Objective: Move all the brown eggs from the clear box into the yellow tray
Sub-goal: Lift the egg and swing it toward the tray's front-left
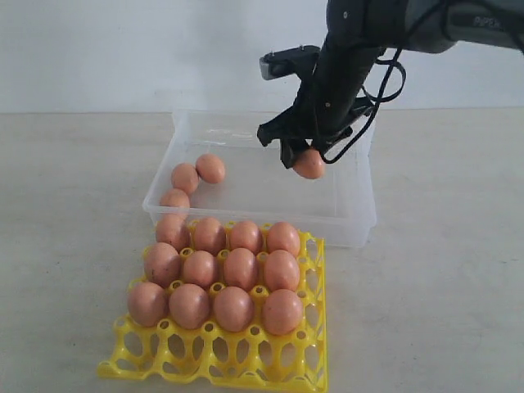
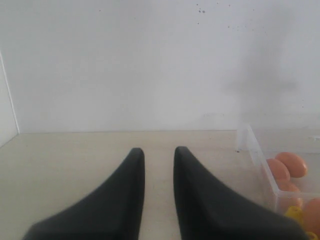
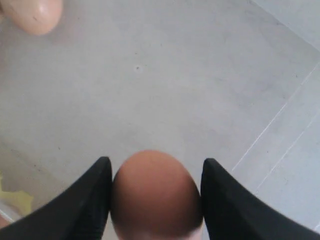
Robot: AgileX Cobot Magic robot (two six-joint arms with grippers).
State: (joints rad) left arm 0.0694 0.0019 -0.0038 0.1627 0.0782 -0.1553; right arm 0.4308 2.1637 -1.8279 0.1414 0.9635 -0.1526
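Brown eggs (image 1: pixel 240 268) are being moved: one egg (image 1: pixel 310 164) is clamped in the right tool (image 3: pixel 156 192) above the clear box (image 1: pixel 270 219), where three are left, and it should next be carried over and lowered gently into an empty cup of the yellow tray (image 1: pixel 246 360).
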